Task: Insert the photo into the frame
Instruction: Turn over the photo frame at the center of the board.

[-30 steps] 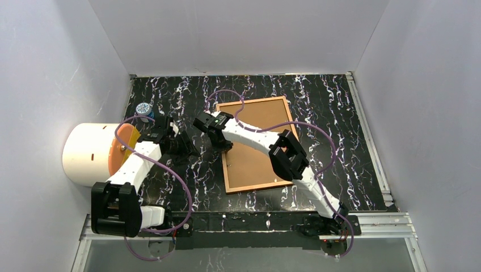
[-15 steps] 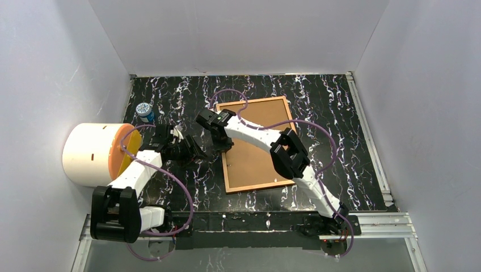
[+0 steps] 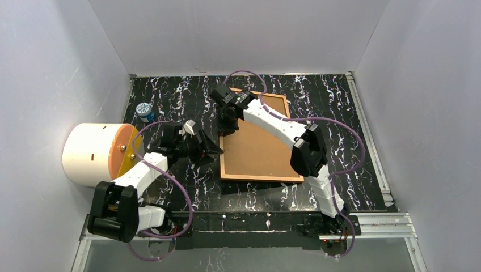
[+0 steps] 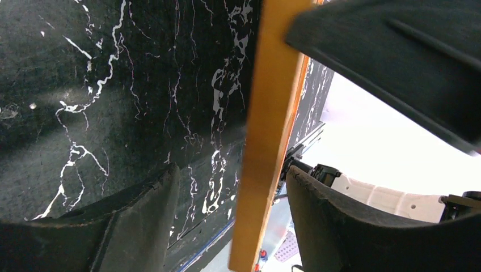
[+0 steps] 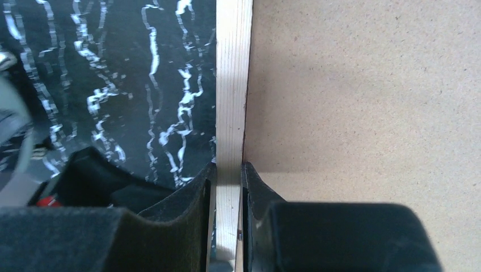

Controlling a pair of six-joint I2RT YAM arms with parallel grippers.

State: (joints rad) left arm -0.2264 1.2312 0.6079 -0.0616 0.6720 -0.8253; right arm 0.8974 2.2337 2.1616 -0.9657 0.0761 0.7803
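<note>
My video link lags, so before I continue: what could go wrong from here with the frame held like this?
1. The right pincer is shut on only the thin side rail of the frame, near the rail's middle, so the frame could pivot or slip free.
2. The left pincer stands open around that rail without gripping it. Closing off-centre might shove the frame.
3. The right arm's purple cable loops over the frame's far edge and could snag it.

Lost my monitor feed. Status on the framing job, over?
Right gripper shut on frame rail. Left gripper open around same rail. Photo not in view. No obstruction seen.
</note>
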